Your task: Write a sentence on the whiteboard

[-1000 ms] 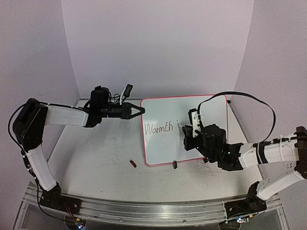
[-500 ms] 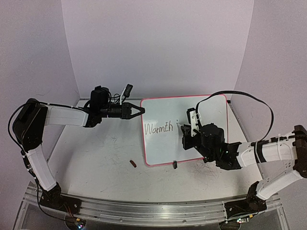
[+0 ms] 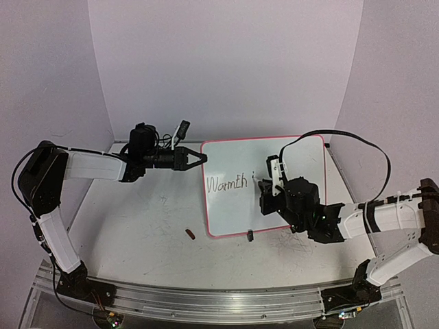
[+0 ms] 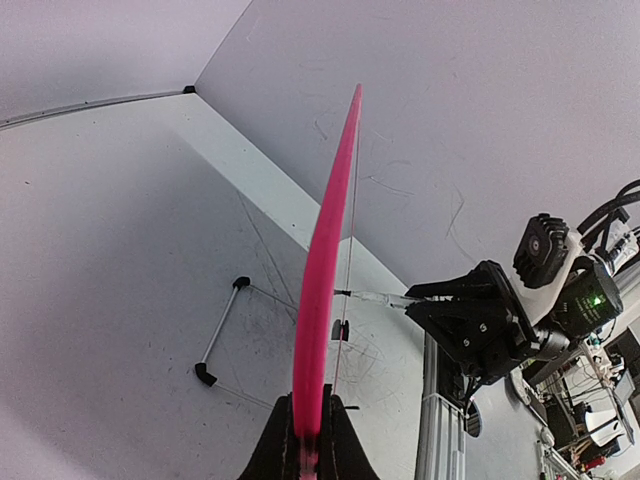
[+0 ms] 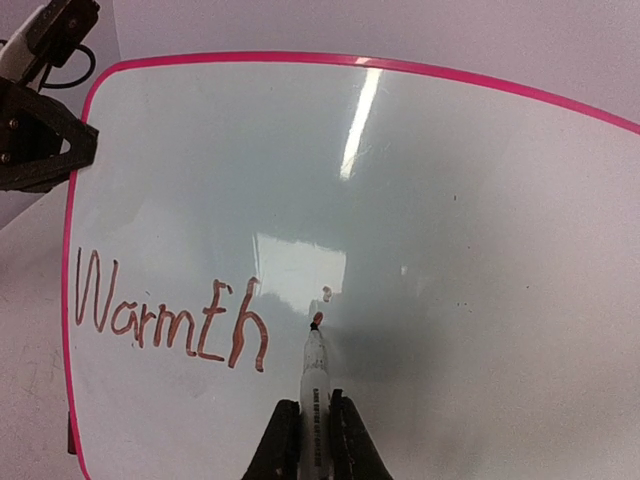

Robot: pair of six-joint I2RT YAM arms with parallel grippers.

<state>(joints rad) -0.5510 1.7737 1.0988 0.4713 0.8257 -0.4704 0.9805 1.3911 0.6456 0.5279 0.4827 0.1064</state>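
Left wrist: left pincer (image 4: 309, 403) clamps the whiteboard (image 4: 325, 270) edge; right pincer (image 5: 315, 405) grips a marker (image 5: 314, 362).

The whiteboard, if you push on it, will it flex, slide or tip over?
Probably stiff: edge-on, the whiteboard looks thin yet shows a clean line above the left hand clamping it. Likely light and apt to shift or tip, being steadied at one corner while the marker writes. Its glossy face is probably slippery.
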